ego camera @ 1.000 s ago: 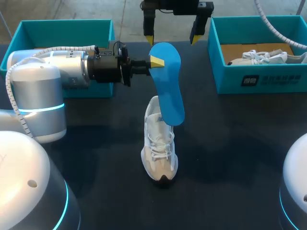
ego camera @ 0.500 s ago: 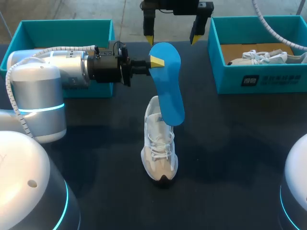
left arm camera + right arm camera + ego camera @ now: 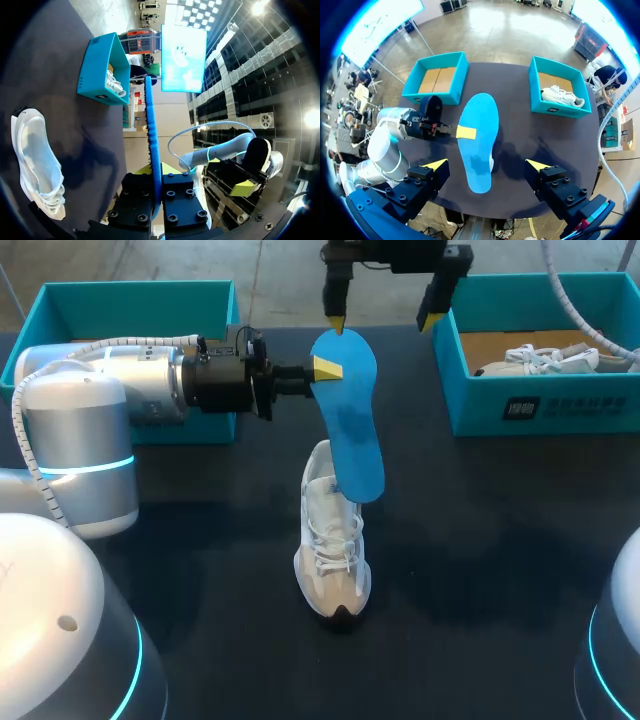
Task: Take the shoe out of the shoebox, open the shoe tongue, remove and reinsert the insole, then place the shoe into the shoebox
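Note:
My left gripper is shut on the toe end of a blue insole, which hangs above the table with its heel end dipping toward the white shoe. The shoe stands upright on the dark table, toe toward the front. In the left wrist view the insole runs edge-on out from between my fingers, and the shoe lies off to the side. My right gripper hovers wide open above the back of the table, holding nothing. From the right wrist view the insole covers most of the shoe.
A teal shoebox at the back right holds another white shoe. A second teal shoebox sits at the back left, behind my left arm. Bare dark table lies around the shoe.
My right gripper has shifted to the right, still open. The left gripper, the insole and the shoe have stayed put.

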You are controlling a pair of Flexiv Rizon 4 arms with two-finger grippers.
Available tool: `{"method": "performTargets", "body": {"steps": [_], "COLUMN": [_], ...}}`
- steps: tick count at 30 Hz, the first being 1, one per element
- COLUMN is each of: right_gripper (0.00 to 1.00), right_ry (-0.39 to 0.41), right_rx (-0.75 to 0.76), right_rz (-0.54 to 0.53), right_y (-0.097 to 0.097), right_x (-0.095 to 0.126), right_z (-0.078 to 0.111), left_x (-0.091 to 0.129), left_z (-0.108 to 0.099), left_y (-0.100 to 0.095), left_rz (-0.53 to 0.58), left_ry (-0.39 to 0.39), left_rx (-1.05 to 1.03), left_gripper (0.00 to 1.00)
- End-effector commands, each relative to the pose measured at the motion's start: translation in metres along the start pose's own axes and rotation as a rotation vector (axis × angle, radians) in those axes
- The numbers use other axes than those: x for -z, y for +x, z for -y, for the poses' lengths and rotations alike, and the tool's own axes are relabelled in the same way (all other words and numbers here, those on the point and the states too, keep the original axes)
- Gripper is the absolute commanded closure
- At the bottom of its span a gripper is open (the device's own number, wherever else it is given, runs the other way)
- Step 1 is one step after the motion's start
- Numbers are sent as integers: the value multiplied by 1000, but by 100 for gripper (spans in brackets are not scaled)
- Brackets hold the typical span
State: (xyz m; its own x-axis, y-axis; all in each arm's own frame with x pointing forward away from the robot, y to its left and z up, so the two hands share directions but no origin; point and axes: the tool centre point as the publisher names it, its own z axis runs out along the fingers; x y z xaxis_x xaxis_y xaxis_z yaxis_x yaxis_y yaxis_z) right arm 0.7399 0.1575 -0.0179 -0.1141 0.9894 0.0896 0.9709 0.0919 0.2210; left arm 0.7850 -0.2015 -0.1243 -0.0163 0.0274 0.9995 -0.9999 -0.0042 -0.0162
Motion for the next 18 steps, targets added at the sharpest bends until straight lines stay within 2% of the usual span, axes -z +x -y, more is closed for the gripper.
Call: {"method": "performTargets", "body": {"steps": [1, 11, 18], "right_gripper": [0, 0, 0], "right_ry": [-15, -24, -50], "right_rx": [7, 31, 76], "right_rz": [-83, -167, -315], "right_y": [-20, -37, -47], "right_x": [0, 5, 2], "right_z": [7, 11, 12], "left_x": [1, 1, 1], "left_z": [0, 0, 0], "left_y": [0, 0, 0], "left_rz": [2, 2, 2], "left_ry": [-1, -1, -1], "left_rx": [0, 0, 0], "left_gripper": [100, 100, 100]}}
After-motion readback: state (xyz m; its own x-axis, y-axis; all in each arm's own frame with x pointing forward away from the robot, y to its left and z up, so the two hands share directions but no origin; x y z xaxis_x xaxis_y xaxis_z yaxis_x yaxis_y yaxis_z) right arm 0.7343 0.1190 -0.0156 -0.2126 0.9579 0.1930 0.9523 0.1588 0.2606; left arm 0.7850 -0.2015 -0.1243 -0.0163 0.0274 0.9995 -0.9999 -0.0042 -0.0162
